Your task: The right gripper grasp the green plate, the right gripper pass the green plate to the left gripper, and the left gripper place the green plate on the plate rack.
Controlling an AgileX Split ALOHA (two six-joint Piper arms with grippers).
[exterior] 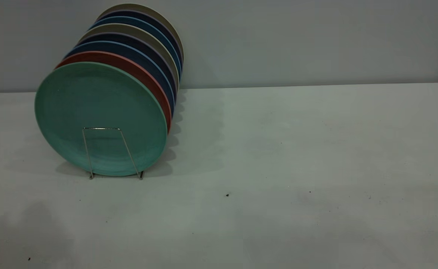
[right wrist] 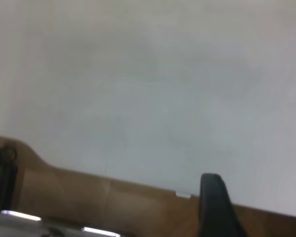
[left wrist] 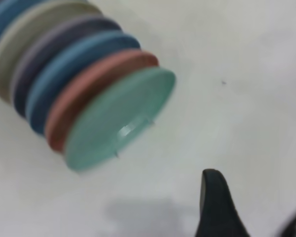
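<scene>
**Green plate seated upright at front of rack, grippers off to the sides**

The green plate [exterior: 100, 118] was seen standing on edge in the plate rack [exterior: 108, 151], at the front of the row, its flat face turned toward the exterior camera. One trapezoid wire loop of the rack was seen crossing the plate's lower face, with the loop's feet on the table [exterior: 297, 168]. The plate was held by nothing. A salmon-pink plate [exterior: 144, 76] was placed directly behind it, touching or nearly so, followed by a blue plate [exterior: 144, 58], a dark navy one, a beige plate [exterior: 155, 39], and more blue and beige plates further back. All were tilted the same way, leaning back toward the grey wall [exterior: 316, 41].

In the left wrist view the same row was seen from the side, with the green plate [left wrist: 119, 120] at the near end and a glint of rack wire on its face. The left gripper [left wrist: 251, 212] was seen apart from the plate, above bare table; one black finger [left wrist: 214, 205] was clearly shown and a sliver of the other appeared at the frame edge, with a wide gap between them and nothing held.

The right gripper was shown only in its own wrist view, as a single black finger [right wrist: 214, 205] over the table edge, with brown floor [right wrist: 113, 202] beyond. Whether its fingers were spread or closed could not be told. Neither arm was visible in the exterior view.
</scene>
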